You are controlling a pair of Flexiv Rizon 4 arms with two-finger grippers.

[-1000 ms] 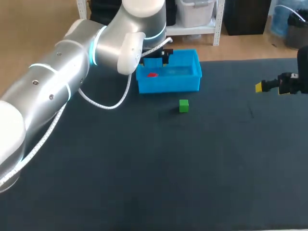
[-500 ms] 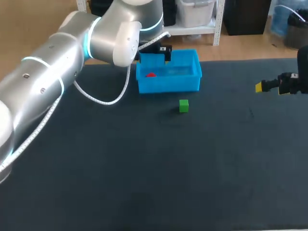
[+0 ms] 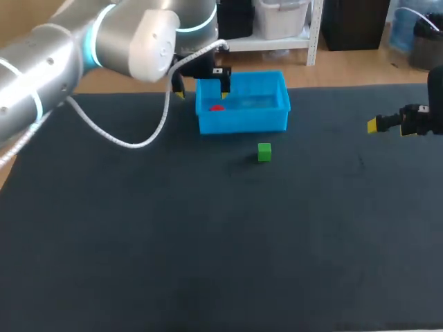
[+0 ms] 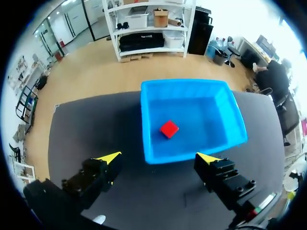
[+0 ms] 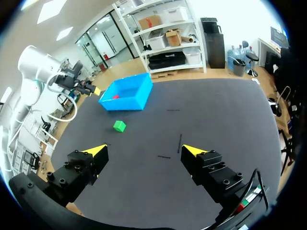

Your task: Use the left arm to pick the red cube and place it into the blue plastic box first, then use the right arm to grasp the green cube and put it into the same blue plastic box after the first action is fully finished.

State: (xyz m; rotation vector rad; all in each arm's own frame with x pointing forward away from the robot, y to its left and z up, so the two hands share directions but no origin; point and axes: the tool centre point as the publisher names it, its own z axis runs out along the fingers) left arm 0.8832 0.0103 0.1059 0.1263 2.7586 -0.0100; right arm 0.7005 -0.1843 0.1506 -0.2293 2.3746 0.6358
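one green cube [image 3: 264,152] near blue box [image 3: 243,124]

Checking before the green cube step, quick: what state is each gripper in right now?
Left gripper: open, empty; the red cube lies in the blue box.
Right gripper: open, empty.

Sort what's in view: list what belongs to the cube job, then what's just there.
Job: red cube, inside the blue plastic box; green cube, outside it; left gripper; right gripper.
Just there: dark table cover; looping white cable.
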